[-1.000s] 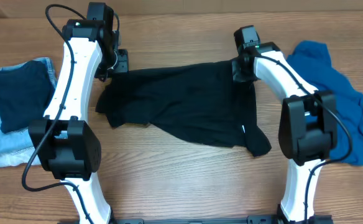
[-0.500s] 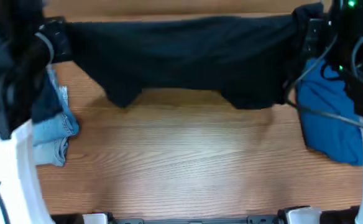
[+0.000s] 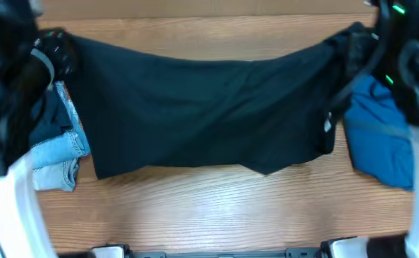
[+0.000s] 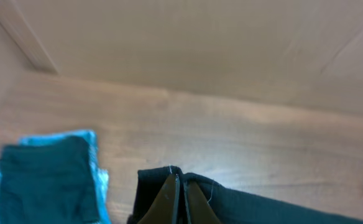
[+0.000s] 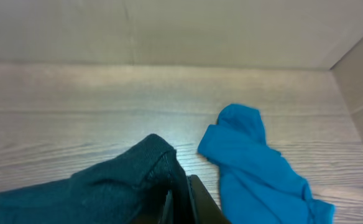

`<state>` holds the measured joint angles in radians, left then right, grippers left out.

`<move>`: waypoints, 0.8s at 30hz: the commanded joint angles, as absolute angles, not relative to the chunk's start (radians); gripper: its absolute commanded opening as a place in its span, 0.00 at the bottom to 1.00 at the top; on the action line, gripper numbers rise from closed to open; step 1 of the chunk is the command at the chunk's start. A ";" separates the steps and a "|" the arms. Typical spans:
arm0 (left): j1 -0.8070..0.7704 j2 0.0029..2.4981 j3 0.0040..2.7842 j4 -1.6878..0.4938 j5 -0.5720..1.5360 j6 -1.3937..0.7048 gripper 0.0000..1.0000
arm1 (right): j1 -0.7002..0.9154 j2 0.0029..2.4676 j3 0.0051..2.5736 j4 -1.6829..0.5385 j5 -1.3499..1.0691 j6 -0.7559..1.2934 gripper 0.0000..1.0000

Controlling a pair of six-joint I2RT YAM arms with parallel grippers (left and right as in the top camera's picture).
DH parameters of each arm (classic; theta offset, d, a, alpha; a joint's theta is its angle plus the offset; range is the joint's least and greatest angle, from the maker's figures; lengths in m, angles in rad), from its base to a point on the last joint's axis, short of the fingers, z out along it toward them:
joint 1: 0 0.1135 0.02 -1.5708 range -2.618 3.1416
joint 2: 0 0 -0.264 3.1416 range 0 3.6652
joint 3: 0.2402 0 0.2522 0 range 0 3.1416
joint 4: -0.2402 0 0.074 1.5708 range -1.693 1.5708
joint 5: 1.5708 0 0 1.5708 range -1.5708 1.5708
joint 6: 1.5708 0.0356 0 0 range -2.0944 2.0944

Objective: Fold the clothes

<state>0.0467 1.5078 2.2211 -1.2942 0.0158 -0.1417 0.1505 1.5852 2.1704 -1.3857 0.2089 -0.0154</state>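
Note:
The black shirt (image 3: 202,107) hangs spread wide in the air between my two arms, high above the table. My left gripper (image 3: 55,50) is shut on its left top corner; in the left wrist view (image 4: 180,202) the jaws pinch the black cloth (image 4: 243,208). My right gripper (image 3: 353,46) is shut on its right top corner; the right wrist view (image 5: 180,202) shows the black fabric (image 5: 107,186) bunched over the jaws. The teal-blue garment (image 3: 378,136) lies crumpled on the table at the right and also shows in the right wrist view (image 5: 256,162).
Folded light-blue jeans (image 3: 59,154) with a dark cloth (image 4: 45,180) on top lie at the left of the wooden table (image 3: 217,215). Both arms are raised close to the overhead camera and blur the frame's sides.
Both grippers lifted the black shirt off the table and stretched it wide. Since half a second ago the shirt hangs lower and covers more of the table.

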 commanded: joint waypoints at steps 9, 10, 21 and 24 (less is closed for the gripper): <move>0.086 2.016 2.421 -0.842 0.167 -0.127 0.04 | 0.080 2.009 2.394 -0.848 0.110 -0.052 0.04; 0.094 2.016 2.513 -0.899 0.181 -0.127 0.04 | 0.077 2.009 2.464 -0.883 0.110 -0.053 0.04; 0.076 2.014 2.563 -1.658 0.192 -0.099 0.04 | 0.076 2.008 2.452 -1.681 -0.010 -0.053 0.04; 0.076 2.014 2.392 -1.681 0.176 -0.089 0.04 | 0.076 2.007 2.318 -1.694 -0.047 -0.052 0.04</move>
<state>0.0818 2.0022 2.5019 -1.6726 0.1974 -0.1215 0.0845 2.0087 2.3997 -1.6936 -0.0063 -0.0525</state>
